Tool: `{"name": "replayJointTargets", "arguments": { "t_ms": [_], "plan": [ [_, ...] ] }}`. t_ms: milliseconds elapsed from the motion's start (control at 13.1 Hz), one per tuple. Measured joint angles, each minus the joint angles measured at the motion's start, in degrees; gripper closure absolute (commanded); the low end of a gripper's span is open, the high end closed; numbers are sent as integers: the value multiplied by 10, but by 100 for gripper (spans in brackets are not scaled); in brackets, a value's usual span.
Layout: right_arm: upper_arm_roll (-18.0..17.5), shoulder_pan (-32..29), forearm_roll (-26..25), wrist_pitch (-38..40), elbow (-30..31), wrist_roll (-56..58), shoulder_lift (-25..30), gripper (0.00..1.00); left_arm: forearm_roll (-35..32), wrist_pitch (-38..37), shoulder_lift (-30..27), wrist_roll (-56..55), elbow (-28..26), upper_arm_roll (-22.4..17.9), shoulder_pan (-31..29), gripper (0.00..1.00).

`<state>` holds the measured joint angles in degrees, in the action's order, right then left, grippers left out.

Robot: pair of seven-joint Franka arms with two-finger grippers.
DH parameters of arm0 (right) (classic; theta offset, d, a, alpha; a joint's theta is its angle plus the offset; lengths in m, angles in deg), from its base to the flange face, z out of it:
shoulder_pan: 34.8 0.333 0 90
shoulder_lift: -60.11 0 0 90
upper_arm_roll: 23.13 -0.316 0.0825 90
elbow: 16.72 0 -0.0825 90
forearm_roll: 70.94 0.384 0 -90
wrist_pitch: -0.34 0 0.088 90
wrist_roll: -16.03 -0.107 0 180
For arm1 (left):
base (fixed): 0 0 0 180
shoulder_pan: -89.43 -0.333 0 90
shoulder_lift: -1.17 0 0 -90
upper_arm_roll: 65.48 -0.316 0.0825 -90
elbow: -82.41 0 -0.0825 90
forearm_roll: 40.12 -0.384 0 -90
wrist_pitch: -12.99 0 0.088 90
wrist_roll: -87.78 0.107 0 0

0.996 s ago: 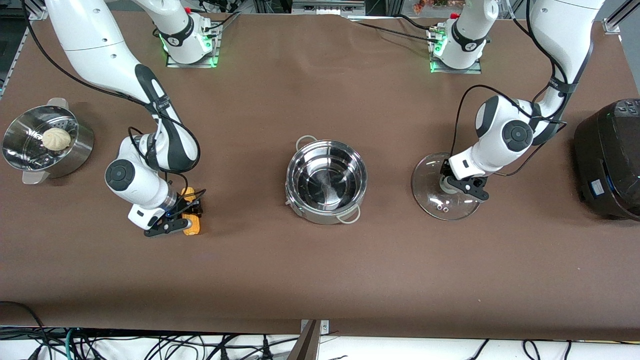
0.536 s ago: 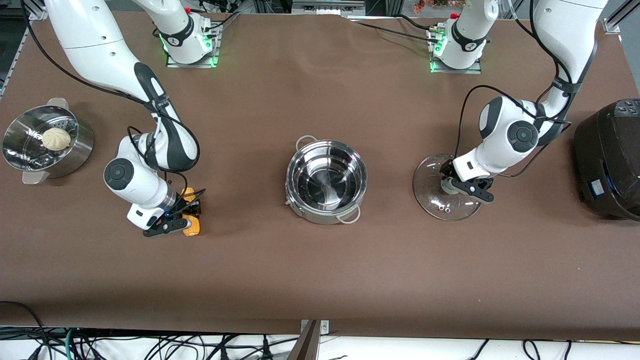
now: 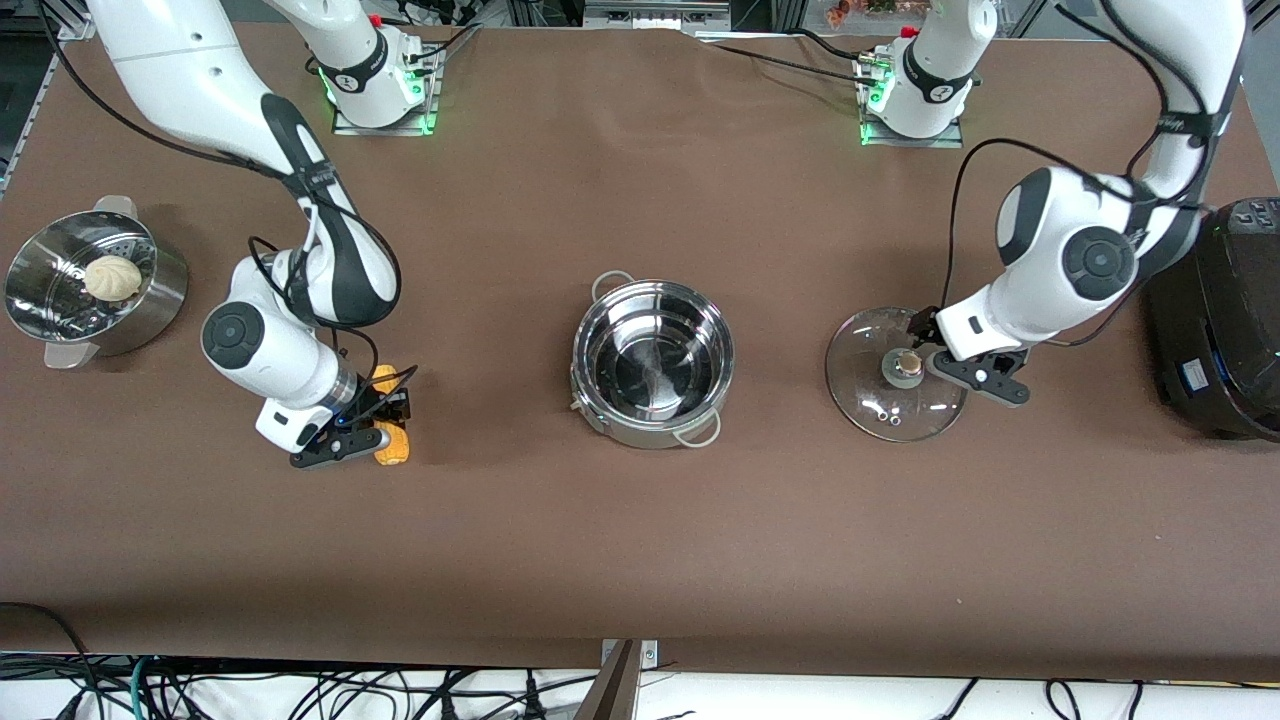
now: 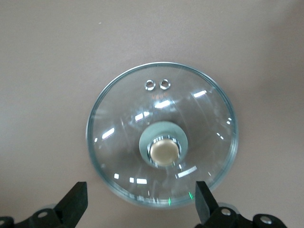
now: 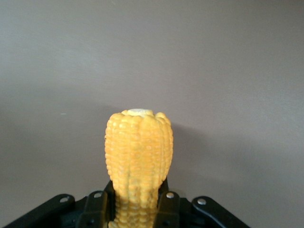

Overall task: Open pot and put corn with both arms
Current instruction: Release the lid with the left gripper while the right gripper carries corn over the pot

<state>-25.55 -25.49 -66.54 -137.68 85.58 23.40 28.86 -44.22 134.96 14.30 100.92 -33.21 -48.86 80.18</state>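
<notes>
Left claw (image 3: 958, 362) risen; yellow-orange corn (image 3: 390, 440) clamped.

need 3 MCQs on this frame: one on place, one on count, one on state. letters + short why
1. Where is the lid?
A. on the pot
B. flat on the table, toward the left arm's end
C. in the left gripper

2. How many buns are in the steamer bowl?
A. none
B. one
C. three

3. What is the right gripper doing?
A. shut on the corn
B. open over the pot
C. shut on the lid knob

Answers:
1 B: the lid lies on the table beside the cooker, the pot is uncovered, and the left gripper is open above the lid.
2 B: one bun lies in it.
3 A: its fingers clamp the corn.
</notes>
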Motion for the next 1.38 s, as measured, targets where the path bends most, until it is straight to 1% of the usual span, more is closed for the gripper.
{"name": "replayJointTargets", "arguments": {
  "t_ms": [153,383,536,766,843,996,1073,1226,1303,1379],
  "plan": [
    [-18,1,1,33,0,-29,28,81,12,-96,-16,-2,56,0,-2,0],
    [-60,3,1,64,0,-110,57,81,17,-199,-30,-7,137,0,-10,0],
    [-81,7,1,80,-1,-158,71,80,17,-273,-47,-25,192,0,-11,0],
    [-94,38,-8,107,-11,-247,89,80,18,-363,-65,-54,274,-1,-12,0],
    [-95,55,-20,115,-18,-281,92,80,18,-379,-69,-62,294,-1,-12,0],
    [-96,89,-45,129,-33,-350,93,80,18,-401,-79,-68,311,-8,-8,0],
    [-96,105,-55,138,-41,-380,93,80,18,-402,-84,-70,312,-32,10,0],
    [-96,134,-72,152,-56,-434,91,80,18,-389,-88,-71,312,-113,68,0],
    [-96,147,-78,154,-61,-455,89,81,18,-362,-88,-71,310,-132,76,0],
    [-96,159,-80,154,-66,-473,85,80,18,-340,-89,-71,303,-139,78,0]
  ]
}}
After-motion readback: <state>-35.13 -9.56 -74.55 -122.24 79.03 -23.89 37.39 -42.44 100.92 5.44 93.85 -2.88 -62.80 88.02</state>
